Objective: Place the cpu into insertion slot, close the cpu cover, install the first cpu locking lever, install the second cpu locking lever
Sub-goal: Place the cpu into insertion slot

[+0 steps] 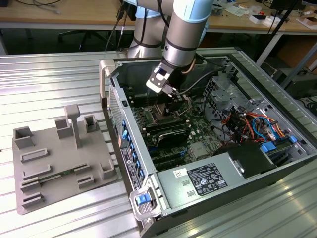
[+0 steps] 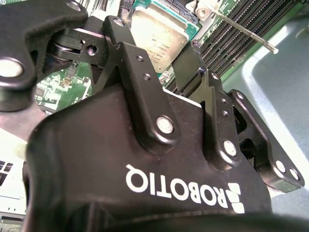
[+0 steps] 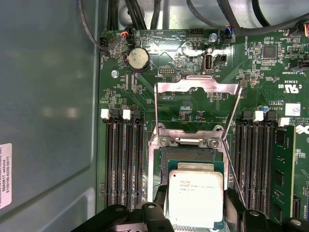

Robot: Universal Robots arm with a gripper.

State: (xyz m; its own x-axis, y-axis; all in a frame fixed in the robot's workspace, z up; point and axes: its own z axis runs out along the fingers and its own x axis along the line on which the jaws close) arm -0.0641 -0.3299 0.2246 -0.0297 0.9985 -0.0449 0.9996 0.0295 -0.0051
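My hand (image 3: 196,192) is closed to the width of the cpu, a small flat square chip with a silver-grey metal top (image 3: 195,203). My black fingers (image 3: 231,200) sit against two opposite edges of it.

The chip lies level over the insertion slot, a dark square socket with a silvery metal rim (image 3: 190,155). A dark strip of the socket is bare on the hinge side. I cannot tell whether the chip is fully seated.

The cpu cover, a thin silvery frame plate with a cut-out middle (image 3: 198,86), stands open on its hinge at the socket's edge, clear of the chip.

Obstructions:
- Long black memory slots (image 3: 123,164) run close along both flanks of the socket, just outside each finger.
- A green memory module (image 3: 282,164) stands in one bank.
- In the second wrist view, a thin silvery metal rod (image 2: 246,31) slants over one bank, near a finger.

Beyond the cover, on the green motherboard (image 3: 270,72), sit a round silver coin battery (image 3: 137,58) and black cables (image 3: 140,14). A grey sheet-metal case wall (image 3: 48,106) rises beside one memory bank.

In the exterior view, the open computer case (image 1: 130,148) lies on a ribbed metal tabletop (image 1: 49,74) with its open side up. A grey moulded fixture tray (image 1: 54,163) lies near it, on the exterior view's left.
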